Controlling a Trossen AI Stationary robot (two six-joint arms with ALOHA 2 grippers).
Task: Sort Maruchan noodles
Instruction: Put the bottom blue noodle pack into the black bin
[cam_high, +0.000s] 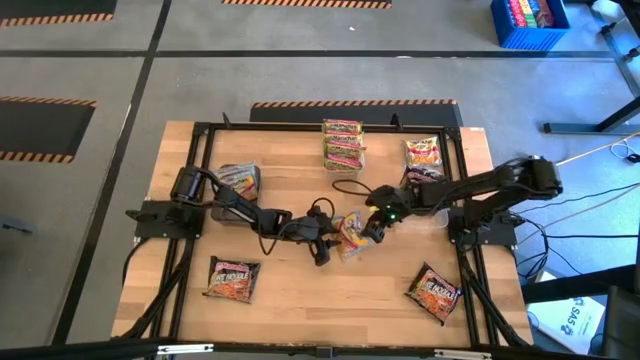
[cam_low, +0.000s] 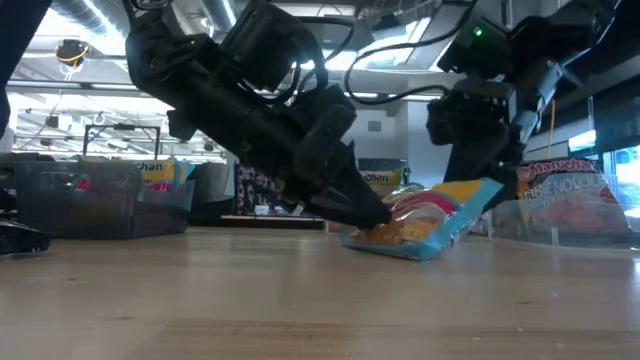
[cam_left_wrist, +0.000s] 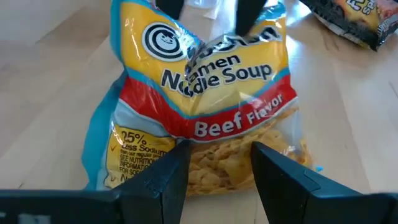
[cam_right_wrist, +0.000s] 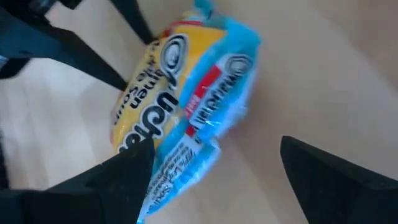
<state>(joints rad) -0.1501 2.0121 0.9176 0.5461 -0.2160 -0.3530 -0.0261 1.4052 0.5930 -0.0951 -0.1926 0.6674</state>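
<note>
A yellow, red and blue beef-flavour ramen packet (cam_high: 352, 236) lies crumpled at the table's centre between both grippers. In the low view the packet (cam_low: 425, 225) has one end on the wood and its other end (cam_low: 482, 192) raised. My left gripper (cam_left_wrist: 221, 180) is part closed on the low end, reaching in from the table's left. My right gripper (cam_right_wrist: 217, 146) is wide open around the raised end, reaching in from the right. Other packets sit along the far edge (cam_high: 343, 143) and near the front corners (cam_high: 233, 278). My left gripper has its two fingertips (cam_left_wrist: 171, 177) pinching the packet's low end, where the broken noodles show (cam_left_wrist: 221, 163), slanting down from the table's left. That end rests on the table. My right gripper has one finger (cam_right_wrist: 127, 177) beside the packet's blue edge (cam_right_wrist: 186, 165); whether it touches I cannot tell.
A stack of yellow-green packets and an orange-red packet (cam_high: 424, 152) lie at the far edge. A clear tub (cam_high: 238, 180) with a packet stands at the left, another tub (cam_low: 570, 205) at the right. A dark packet (cam_high: 433, 292) lies at the front right. Bare wood lies at the front middle.
</note>
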